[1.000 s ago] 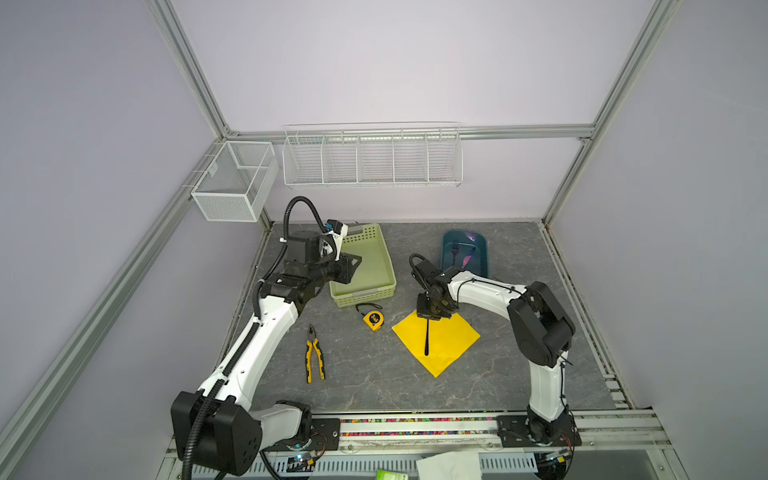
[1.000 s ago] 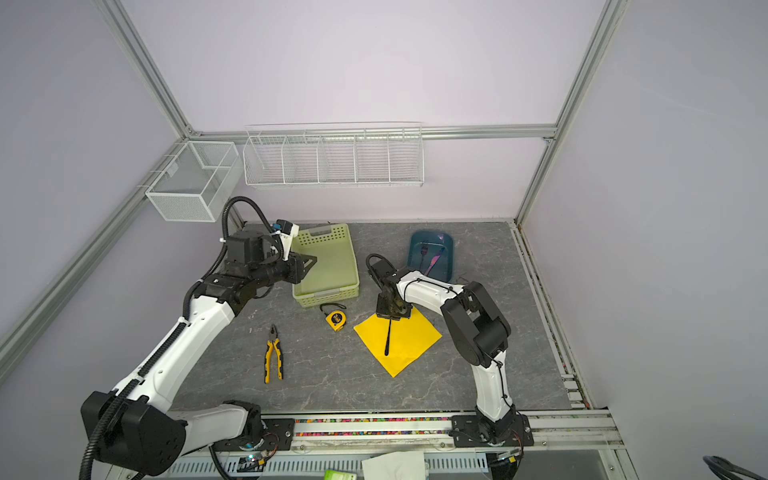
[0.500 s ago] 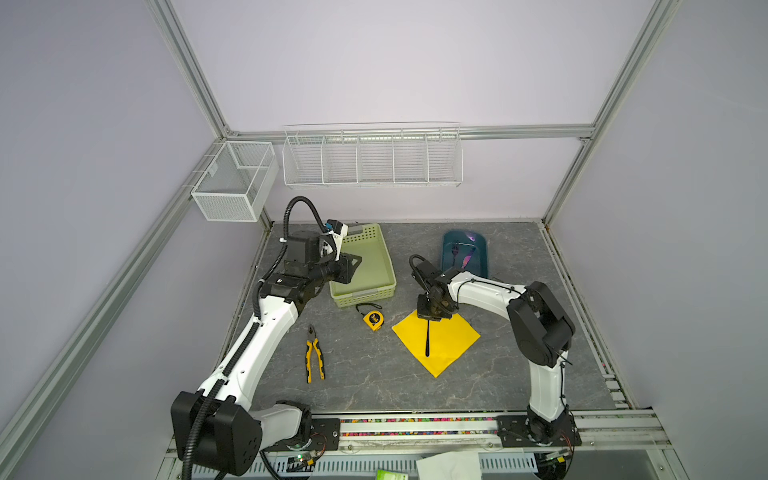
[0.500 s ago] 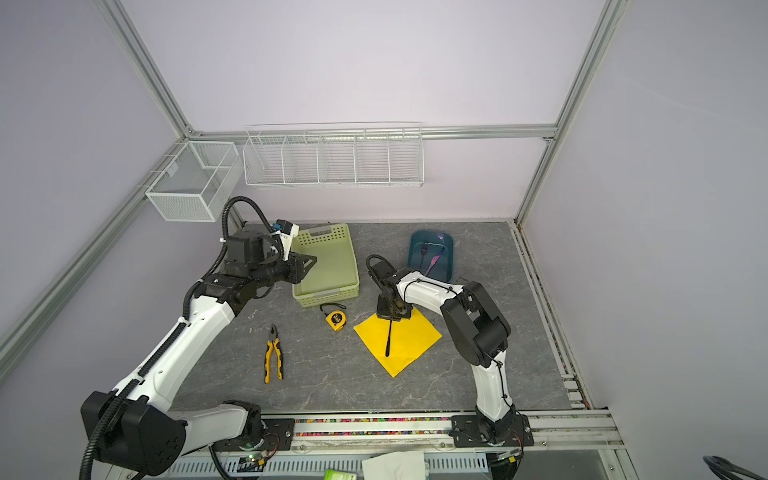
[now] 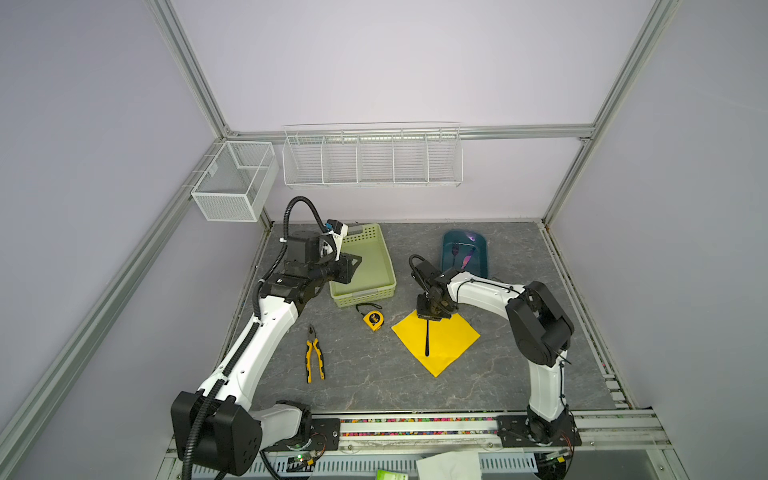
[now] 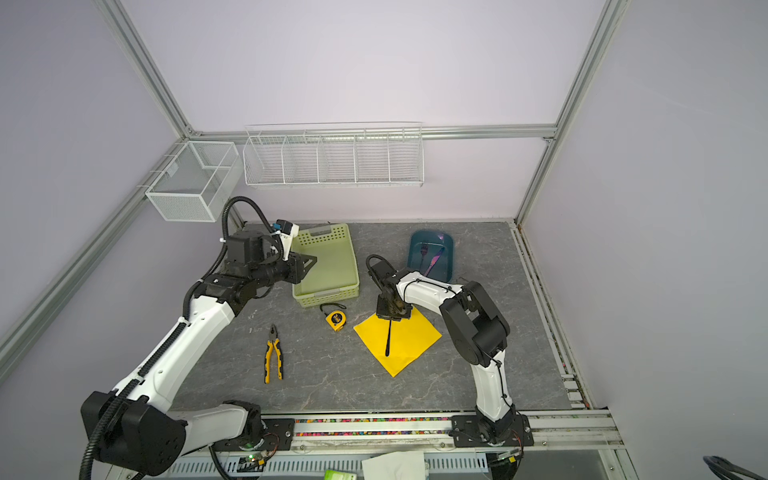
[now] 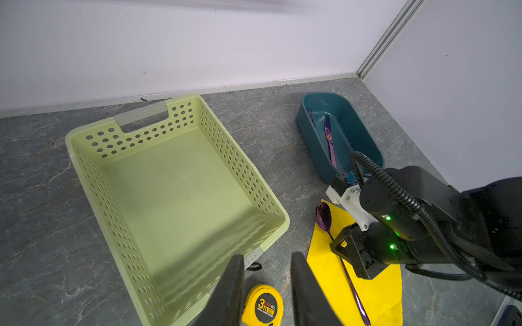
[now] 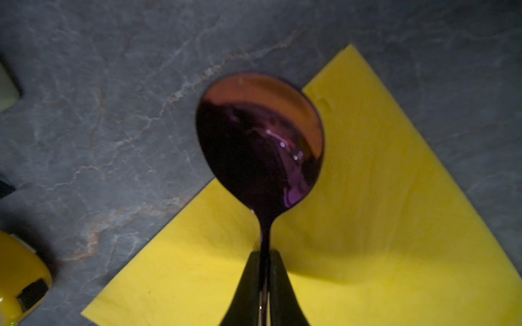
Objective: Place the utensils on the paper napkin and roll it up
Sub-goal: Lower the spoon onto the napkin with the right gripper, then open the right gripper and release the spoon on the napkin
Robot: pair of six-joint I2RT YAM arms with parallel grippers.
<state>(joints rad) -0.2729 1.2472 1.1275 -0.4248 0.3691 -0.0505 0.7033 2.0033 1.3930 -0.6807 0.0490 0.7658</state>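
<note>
Napkin (image 5: 451,343) is laid flat on the desk (image 5: 374,386) as a diamond, a little toward 3 o'clock from centre. Spoon (image 5: 427,338) is laid on it, handle pointed to 6 o'clock, bowl at the 12 o'clock corner; in the right wrist view the bowl (image 8: 260,141) is seen half over the napkin (image 8: 381,197) edge, half over bare desk. Right hand (image 5: 430,316) is lowered at that corner, closed narrow on the spoon handle, its fingers (image 8: 251,271) pressed to both sides. Fork (image 5: 455,251) is left in the blue tub (image 5: 482,268) at 1 o'clock from the napkin, beside a knife (image 5: 467,258). Left hand (image 5: 353,262) is held over the green basket (image 5: 370,286) at 10 o'clock, parted narrowly with nothing held; the gap is seen in the left wrist view (image 7: 267,255). Tape measure (image 5: 373,319) is set just beside the napkin at 9 o'clock. Pliers (image 5: 314,359) are laid well apart at 8 o'clock.
</note>
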